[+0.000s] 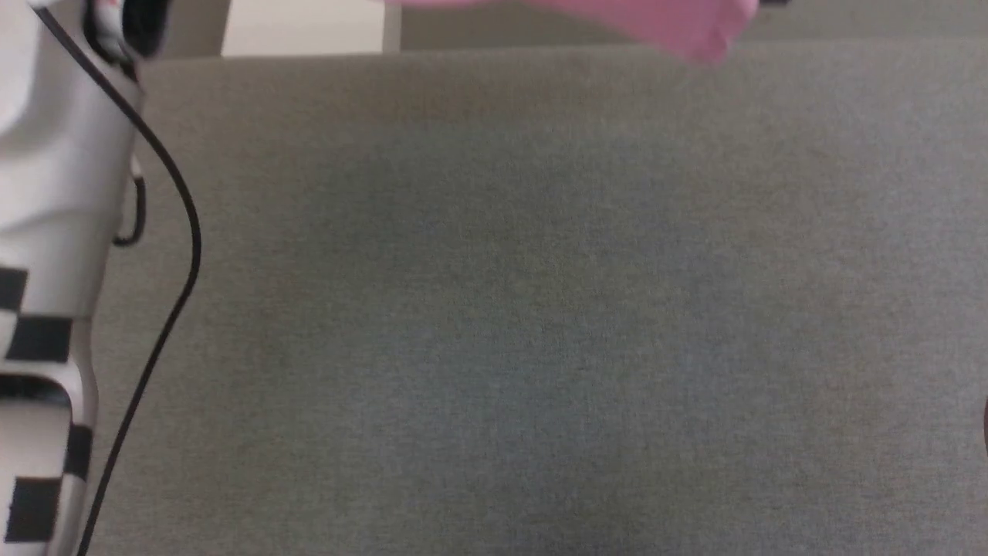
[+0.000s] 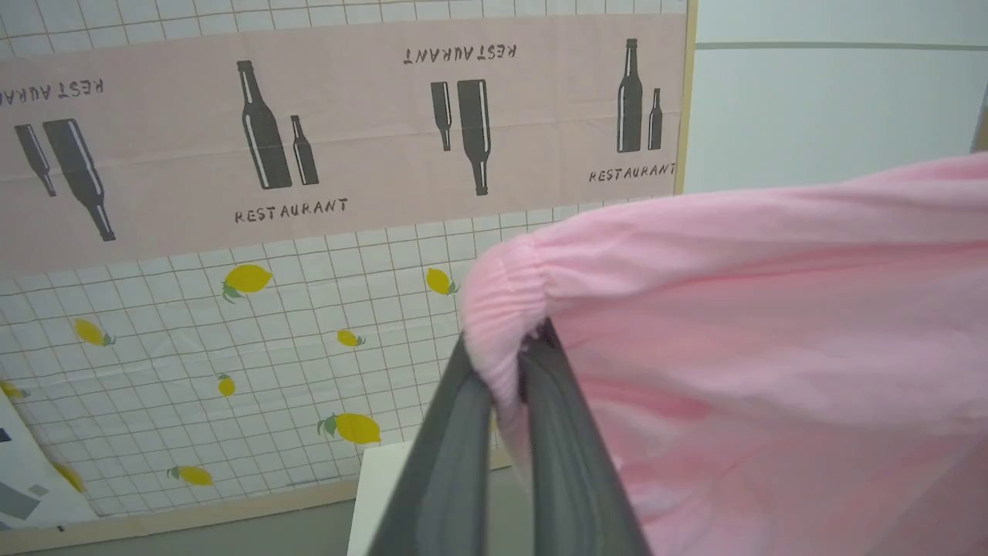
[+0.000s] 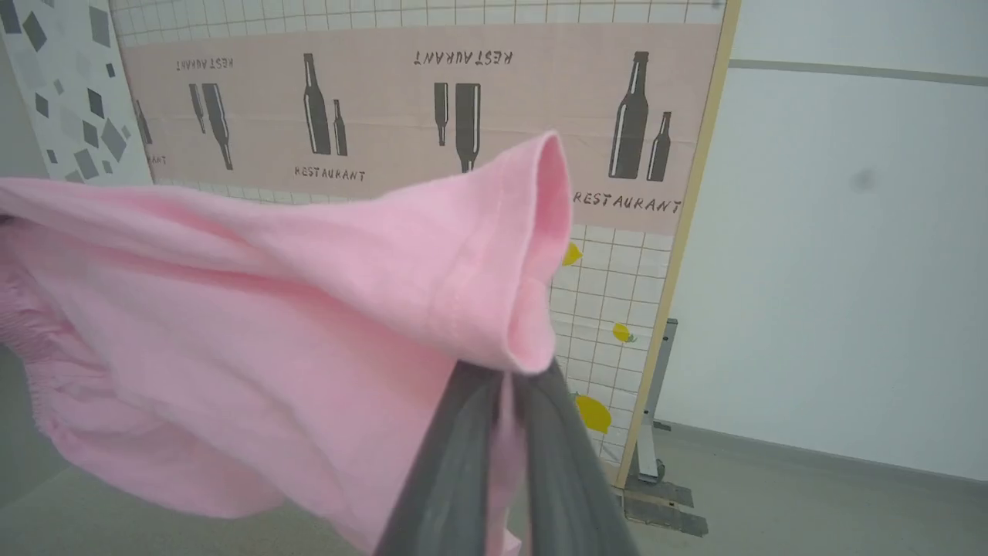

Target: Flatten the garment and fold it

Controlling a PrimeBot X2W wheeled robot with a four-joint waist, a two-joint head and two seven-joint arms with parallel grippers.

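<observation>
We are holding the garment aloft over the table's far edge, left gripper clamped on its band, right gripper on a hem. Flattening seems to be the step in hand; the next move is calling for laying it down taut.

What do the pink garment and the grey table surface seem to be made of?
The garment: thin soft cloth, probably cotton knit, matte; it drapes and has a gathered elastic band. The table surface: grey felt-like or woven fabric, matte, finely speckled; the blur leaves it open.
</observation>
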